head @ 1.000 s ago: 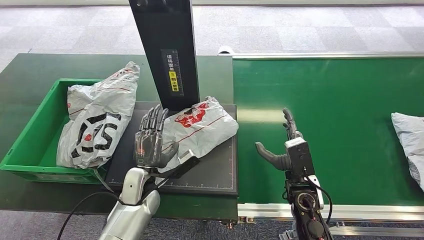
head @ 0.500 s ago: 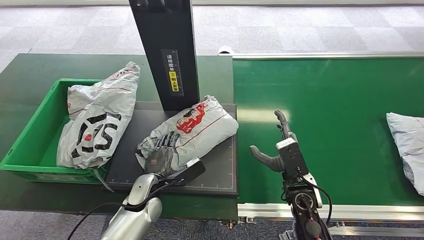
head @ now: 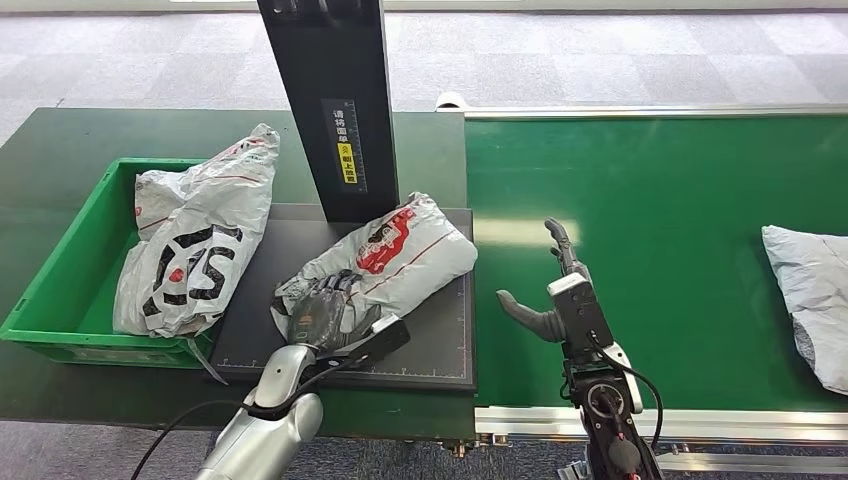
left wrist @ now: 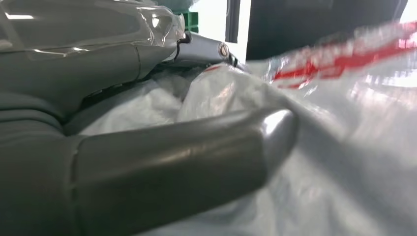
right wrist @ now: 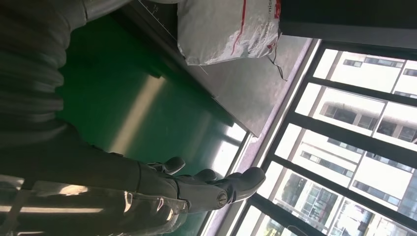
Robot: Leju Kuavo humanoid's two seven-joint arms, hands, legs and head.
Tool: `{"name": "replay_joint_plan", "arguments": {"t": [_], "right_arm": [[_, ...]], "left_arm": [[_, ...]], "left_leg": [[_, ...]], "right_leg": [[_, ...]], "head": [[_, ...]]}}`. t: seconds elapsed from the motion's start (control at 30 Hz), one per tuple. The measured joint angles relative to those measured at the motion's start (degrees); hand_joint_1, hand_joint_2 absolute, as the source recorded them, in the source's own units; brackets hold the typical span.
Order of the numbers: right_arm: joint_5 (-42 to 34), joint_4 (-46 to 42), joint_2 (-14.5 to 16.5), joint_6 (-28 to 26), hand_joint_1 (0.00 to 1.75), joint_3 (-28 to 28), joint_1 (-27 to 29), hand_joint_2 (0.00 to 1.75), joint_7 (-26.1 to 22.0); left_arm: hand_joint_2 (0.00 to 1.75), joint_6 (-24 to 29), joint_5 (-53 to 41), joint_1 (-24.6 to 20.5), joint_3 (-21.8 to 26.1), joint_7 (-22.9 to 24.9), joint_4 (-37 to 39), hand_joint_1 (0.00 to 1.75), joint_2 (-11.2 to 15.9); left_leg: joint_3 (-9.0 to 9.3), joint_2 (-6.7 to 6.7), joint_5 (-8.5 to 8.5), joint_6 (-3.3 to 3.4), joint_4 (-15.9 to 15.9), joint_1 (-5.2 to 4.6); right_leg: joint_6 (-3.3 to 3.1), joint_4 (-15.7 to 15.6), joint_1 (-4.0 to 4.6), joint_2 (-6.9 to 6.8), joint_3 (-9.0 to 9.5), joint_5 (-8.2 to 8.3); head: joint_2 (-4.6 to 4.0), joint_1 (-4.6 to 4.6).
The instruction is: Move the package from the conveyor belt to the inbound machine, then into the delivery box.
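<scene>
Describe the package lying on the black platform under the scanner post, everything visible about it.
The package is a soft, crinkled grey-white plastic mailer bag with a red printed patch and thin red lines. It lies flat and diagonal on the black gridded platform, its far end beside the black scanner post. The left robot hand grips its near end, fingers on top and thumb pressing into the film. The right robot hand is apart from it, over the green belt.

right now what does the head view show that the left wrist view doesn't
Head view alone: the grey printed bag in the green plastic bin, the green conveyor belt, the open right hand over it, and another grey bag at the belt's right edge. Both: the thick grey thumb pressing into plastic, the left hand on the grey red-printed package.
</scene>
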Motion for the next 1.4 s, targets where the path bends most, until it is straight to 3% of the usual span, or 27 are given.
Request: {"name": "replay_joint_plan", "arguments": {"t": [0.03, 0.23, 0.37, 0.63, 0.87, 0.93, 1.0, 1.07, 1.2, 1.4], "right_arm": [[0.01, 0.00, 0.01, 0.02, 0.00, 0.00, -0.10, 1.75, 0.02], [-0.12, 0.01, 0.37, 0.27, 0.00, -0.02, -0.88, 1.75, 0.57], [-0.61, 0.04, 0.50, 0.21, 0.00, -0.01, -1.44, 1.75, 0.67], [-1.01, 0.09, 0.69, -0.10, 0.00, 0.02, -1.98, 1.75, 0.66], [-2.04, 0.80, 0.71, -1.08, 0.00, 0.11, -2.23, 1.75, -0.18], [-2.35, 1.01, 0.69, -1.37, 0.00, 0.13, -2.24, 1.75, -0.32], [-2.74, 1.11, 0.66, -1.66, 0.00, 0.16, -2.24, 1.75, -0.49], [-3.07, 1.14, 0.56, -1.95, 0.00, 0.24, -2.24, 1.75, -0.62], [-3.39, 1.27, 0.25, -2.21, 0.00, 0.50, -2.25, 1.75, -0.80], [-3.51, 1.58, 0.06, -2.21, 0.00, 0.62, -2.31, 1.75, -0.92]], "left_arm": [[1.75, 1.77, 0.10, -0.04, 0.00, -0.45, -0.03, 1.75, 0.05], [1.75, 15.37, 2.12, 0.26, 0.03, -5.46, -2.40, 1.75, 0.45], [1.75, 20.89, 4.09, 0.48, 0.14, -9.85, -4.95, 1.75, 0.62], [1.75, 21.90, 4.63, 0.92, 1.26, -13.18, -8.44, 1.75, 0.55], [1.75, 22.10, 4.27, 2.01, 6.18, -23.99, -11.99, 1.75, -1.96], [1.75, 22.18, 5.90, 2.51, 8.54, -29.67, -13.68, 0.93, -3.31], [0.87, 22.27, 9.69, 2.79, 10.66, -35.06, -14.97, 0.05, -4.65], [0.00, 21.96, 16.36, 2.82, 11.32, -36.67, -15.35, 0.00, -5.29], [0.00, 21.55, 28.83, 2.81, 9.50, -35.03, -15.32, 0.00, -5.13], [0.00, 22.06, 30.86, 2.81, 7.57, -35.47, -15.31, 0.00, -4.77]], "left_leg": [[0.00, 0.00, 0.00, 0.00, 0.00, 0.00], [-0.04, -0.01, 0.00, 0.00, 0.00, 0.00], [-0.05, -0.02, 0.00, 0.00, 0.00, 0.00], [-0.05, -0.02, 0.00, 0.00, 0.00, 0.00], [-0.06, -0.01, 0.00, 0.00, 0.00, 0.00], [-0.06, -0.01, 0.00, 0.00, 0.00, 0.00], [-0.06, -0.02, 0.00, 0.00, 0.00, 0.00], [-0.06, -0.01, 0.00, 0.00, 0.00, 0.00], [-0.06, -0.01, 0.00, 0.00, 0.00, 0.00], [-0.06, 0.00, 0.00, 0.00, 0.00, 0.00]], "right_leg": [[0.00, 0.00, 0.00, 0.00, 0.00, 0.00], [0.00, 0.00, 0.00, 0.00, -0.03, 0.00], [0.00, 0.00, 0.00, 0.00, -0.03, 0.00], [0.00, 0.00, 0.00, 0.00, -0.04, 0.00], [0.00, 0.00, 0.00, 0.00, -0.05, 0.00], [0.00, 0.00, 0.00, 0.00, -0.05, 0.00], [0.00, 0.00, 0.00, 0.00, -0.06, 0.00], [0.00, 0.00, 0.00, 0.00, -0.06, 0.00], [0.00, 0.00, 0.00, -0.01, -0.06, 0.00], [0.00, 0.00, 0.00, 0.00, -0.07, 0.00]], "head": [[0.00, 0.00], [0.02, 0.00], [0.02, 0.00], [0.01, -0.01], [0.01, 0.01], [0.01, 0.00], [0.01, 0.00], [0.00, 0.01], [0.01, -0.01], [0.00, -0.01]]}}
